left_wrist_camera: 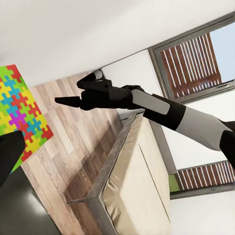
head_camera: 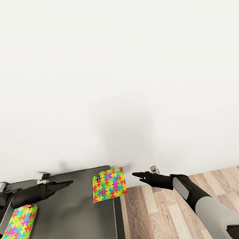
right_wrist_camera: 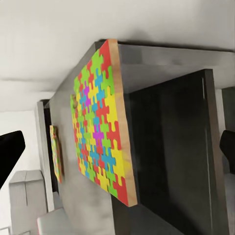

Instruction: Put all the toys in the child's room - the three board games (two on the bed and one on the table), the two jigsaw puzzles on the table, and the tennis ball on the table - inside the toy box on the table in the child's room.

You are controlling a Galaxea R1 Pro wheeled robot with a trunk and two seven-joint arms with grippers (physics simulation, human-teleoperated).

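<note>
While the robot faces a plain white wall, two bright jigsaw puzzles lie on the dark grey tabletop. The first puzzle sits at the far right corner of the tabletop, and its right edge reaches a little past the side. The second puzzle lies near the left side, closer to the robot. The two puzzles are well apart.

The left hand hangs over the tabletop between the two puzzles and points to the right. Its fingers are wide open and it grasps nothing. The right hand is out past the right edge of the tabletop, above the wood-plank floor. It points left at the first puzzle and is just beside it, not touching. In the head view its fingers look close together, but in the right wrist view the two finger tips sit wide apart at the sides of the picture, so I cannot tell if it is clenched or released. It holds nothing.

From the right wrist view, the first puzzle shows its thin wooden edge, and the second puzzle shows farther back. From the left wrist view, the right hand is in the air over the floor, with the bed and its beige mattress behind it, and tall windows in the wall. A corner of the first puzzle shows there too.
</note>
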